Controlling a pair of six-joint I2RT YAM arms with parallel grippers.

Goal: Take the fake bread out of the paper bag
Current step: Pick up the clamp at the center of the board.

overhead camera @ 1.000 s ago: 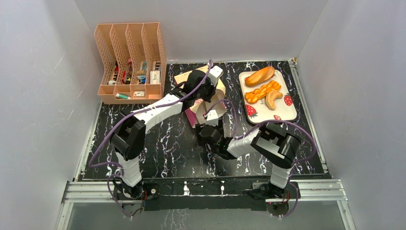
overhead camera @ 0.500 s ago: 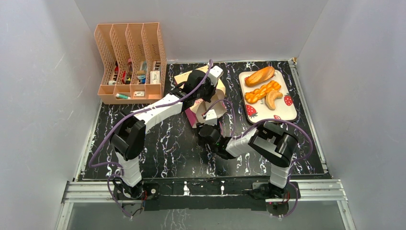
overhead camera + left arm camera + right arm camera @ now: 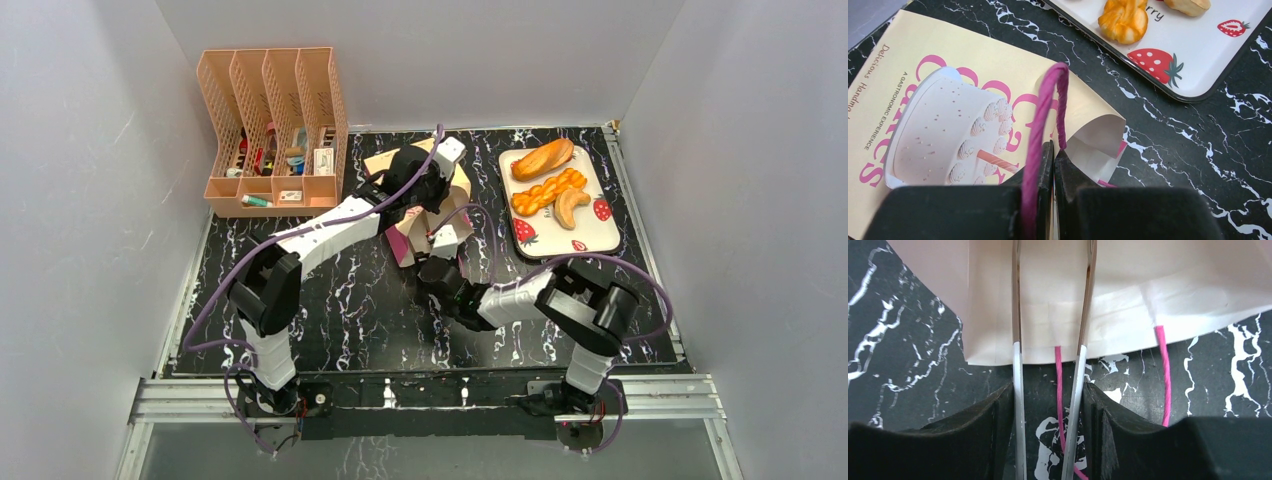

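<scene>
Lying on its side on the table [image 3: 1198, 150], the bag [image 3: 973, 65] is mid-table, left of the tray [image 3: 1198, 65], and both arms hide most of it in the top view. Its inside past the mouth cannot be seen, so whether any bread remains in there cannot be told.

The left gripper [image 3: 1053, 150] is pressed together on the pink handle [image 3: 1050, 100], which loops up from between its fingers. The right gripper [image 3: 1050, 290] lies low at the bag's mouth with its jaws apart. Its thin fingers [image 3: 1017, 315] run over white paper and are cut off at the top of the wrist view, so it is not clear whether they close on anything. A strand of the other pink handle [image 3: 1058, 375] lies on the table between them.

Since a second ago the right gripper has barely moved. The left arm, the bag and the bread [image 3: 548, 191] on the tray are where they were.

Writing on the bag reads "Delicious Handma", cut off at the frame edge, and "A GASTRONOMIC EXPERIENCE". Beside it are large pink letters half covered by a printed cake. On the tray only "rry" shows, near a printed strawberry. The items in the rack [image 3: 270, 120] are too small to make out.
</scene>
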